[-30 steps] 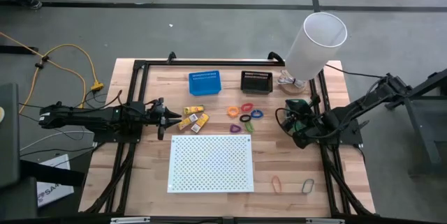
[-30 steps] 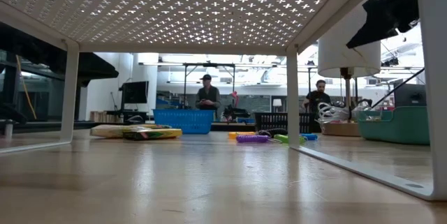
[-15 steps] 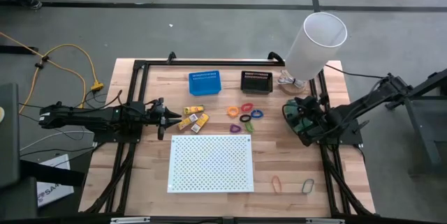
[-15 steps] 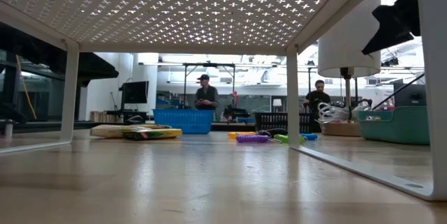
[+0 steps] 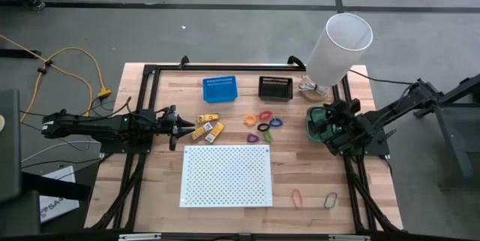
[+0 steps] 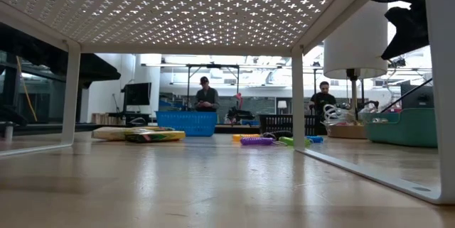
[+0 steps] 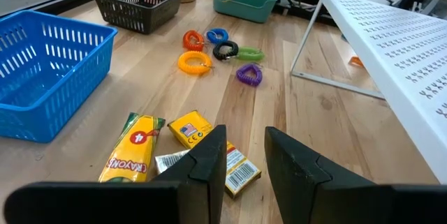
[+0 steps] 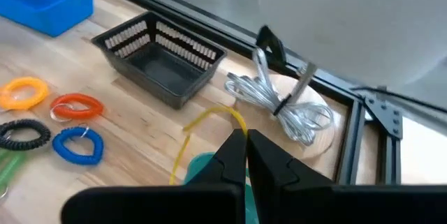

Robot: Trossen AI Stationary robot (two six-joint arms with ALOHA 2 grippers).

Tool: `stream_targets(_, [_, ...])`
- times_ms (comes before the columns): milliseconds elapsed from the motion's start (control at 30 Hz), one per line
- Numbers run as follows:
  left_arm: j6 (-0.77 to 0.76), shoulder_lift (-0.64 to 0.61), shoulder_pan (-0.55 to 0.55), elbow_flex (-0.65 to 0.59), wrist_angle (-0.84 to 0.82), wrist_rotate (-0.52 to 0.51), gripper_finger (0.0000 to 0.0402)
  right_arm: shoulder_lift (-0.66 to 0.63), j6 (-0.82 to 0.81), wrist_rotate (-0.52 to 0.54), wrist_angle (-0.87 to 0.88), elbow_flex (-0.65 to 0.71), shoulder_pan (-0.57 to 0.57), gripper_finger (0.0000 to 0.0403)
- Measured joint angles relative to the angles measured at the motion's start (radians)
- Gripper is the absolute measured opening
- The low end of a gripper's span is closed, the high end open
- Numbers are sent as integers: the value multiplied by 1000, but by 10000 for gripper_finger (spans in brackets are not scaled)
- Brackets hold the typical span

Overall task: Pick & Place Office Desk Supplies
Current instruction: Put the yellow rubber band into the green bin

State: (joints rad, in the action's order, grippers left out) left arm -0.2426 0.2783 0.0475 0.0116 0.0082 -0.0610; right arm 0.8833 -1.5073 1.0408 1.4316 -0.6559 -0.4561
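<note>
Workshop floor all round; wooden table (image 5: 150, 196) with a white perforated board (image 5: 226, 175) standing on legs at its middle.

Crayon packets (image 5: 208, 127) lie flat just beside the board's far-left corner, near the blue bin (image 5: 220, 88). Likely light, stiff card, slick printed faces; best pinched across the narrow sides. Coiled plastic loops (image 5: 262, 125) are scattered between the board and the black bin (image 5: 275, 88): springy, featherweight, apt to skid; catch one strand of a ring. Rubber bands (image 5: 313, 197) lie at the near-right corner: limp, flat to the wood, hardest to lift.

Right gripper (image 8: 244, 155) hangs over the green bin (image 5: 316, 121) at the right edge; a thin yellow band (image 8: 202, 130) arcs from between its fingers, which are pressed together on it. Arm reaches in low from the right side.

Left gripper (image 7: 241, 165) hovers low over the packets, fingers apart, nothing between them; arm stretched in level from the left edge.
</note>
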Motion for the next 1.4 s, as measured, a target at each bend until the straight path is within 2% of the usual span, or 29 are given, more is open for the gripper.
stream_targets(100, [0, 0, 0, 0, 0, 0, 95, -3, -58, -12, 11, 0, 0, 3])
stream_targets(367, [0, 0, 0, 0, 0, 0, 95, -61, -62, -151, 14, -2, -2, 3])
stream_targets(733, [0, 0, 0, 0, 0, 0, 95, -137, 47, -143, 51, -102, -59, 3])
stream_targets(933, [0, 0, 0, 0, 0, 0, 95, -151, 53, -177, 97, -128, -62, 3])
stream_targets(1167, [0, 0, 0, 0, 0, 0, 95, -148, 68, -291, 107, -129, -62, 3])
stream_targets(1400, [0, 0, 0, 0, 0, 0, 95, -62, 74, -408, 66, -86, -62, 3])
